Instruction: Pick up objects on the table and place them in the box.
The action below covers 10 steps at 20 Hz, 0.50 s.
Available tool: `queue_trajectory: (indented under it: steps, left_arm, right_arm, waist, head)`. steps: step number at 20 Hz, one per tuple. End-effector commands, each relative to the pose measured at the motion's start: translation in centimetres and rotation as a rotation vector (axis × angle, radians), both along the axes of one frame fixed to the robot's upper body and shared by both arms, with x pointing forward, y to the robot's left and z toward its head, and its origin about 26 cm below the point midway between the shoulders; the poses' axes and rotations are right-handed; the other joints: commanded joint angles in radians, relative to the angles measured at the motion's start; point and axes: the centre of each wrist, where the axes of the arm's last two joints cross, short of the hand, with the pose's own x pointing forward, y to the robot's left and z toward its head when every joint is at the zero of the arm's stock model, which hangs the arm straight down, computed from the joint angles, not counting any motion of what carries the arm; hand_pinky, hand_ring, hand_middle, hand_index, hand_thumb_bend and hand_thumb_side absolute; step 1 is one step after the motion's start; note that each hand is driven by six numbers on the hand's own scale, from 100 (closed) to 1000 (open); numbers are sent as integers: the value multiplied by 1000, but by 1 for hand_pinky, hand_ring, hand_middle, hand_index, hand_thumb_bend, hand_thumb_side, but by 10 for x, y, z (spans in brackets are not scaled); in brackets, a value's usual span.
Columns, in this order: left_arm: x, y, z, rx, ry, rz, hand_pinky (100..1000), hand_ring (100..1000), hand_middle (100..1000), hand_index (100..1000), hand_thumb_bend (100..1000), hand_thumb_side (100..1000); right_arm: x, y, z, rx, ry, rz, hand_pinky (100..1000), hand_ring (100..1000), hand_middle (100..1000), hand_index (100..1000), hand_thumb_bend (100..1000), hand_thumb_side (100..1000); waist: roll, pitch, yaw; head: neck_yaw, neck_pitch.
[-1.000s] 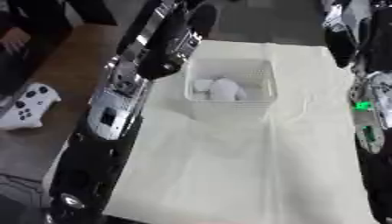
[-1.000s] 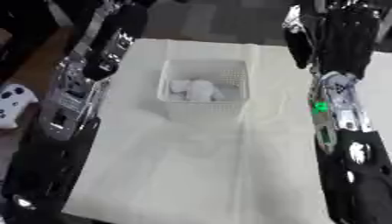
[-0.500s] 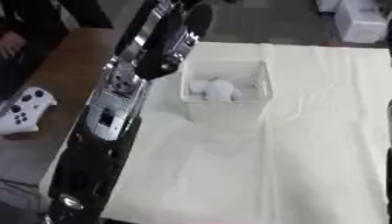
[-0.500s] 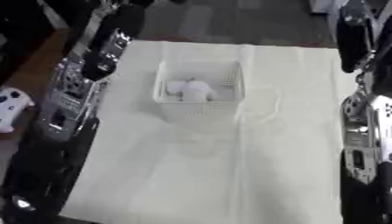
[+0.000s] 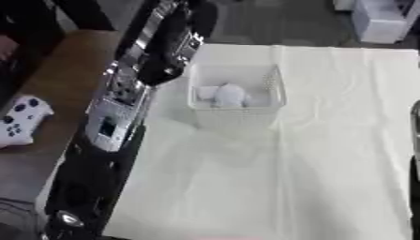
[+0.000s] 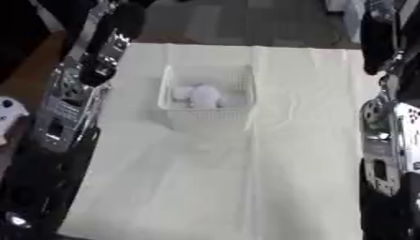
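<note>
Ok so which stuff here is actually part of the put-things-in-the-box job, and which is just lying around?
Part of the job:
white box
pale rounded objects lying inside it
white cloth covering the table

Just lying about:
white game controller on the brown surface to the robot's left
white container on the floor beyond the table

Basket (image 5: 236,101) sits on the cloth (image 5: 328,154), toward the far side — rounded objects (image 5: 229,93) inside it. Game controller (image 5: 20,119) lies off the cloth, left of my left arm.
</note>
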Motion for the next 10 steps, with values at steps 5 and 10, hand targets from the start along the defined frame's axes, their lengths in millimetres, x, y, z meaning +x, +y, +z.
queue_trajectory:
  steps: [5,10]
  left_arm:
    - [-2,15,4,21,-26,47,770,706,839,922,100,797]
    - [-1,24,-5,50,-11,71,769,705,838,922,100,796]
  right_arm:
    - [-15,11,11,35,-67,102,159,379,469,659,100,780]
    - [-19,25,15,19,-83,184,173,386,476,670,100,767]
  waist:
    - [3,3,-25]
    - [9,4,-52]
  head:
    - [30,-4]
    - [44,-4]
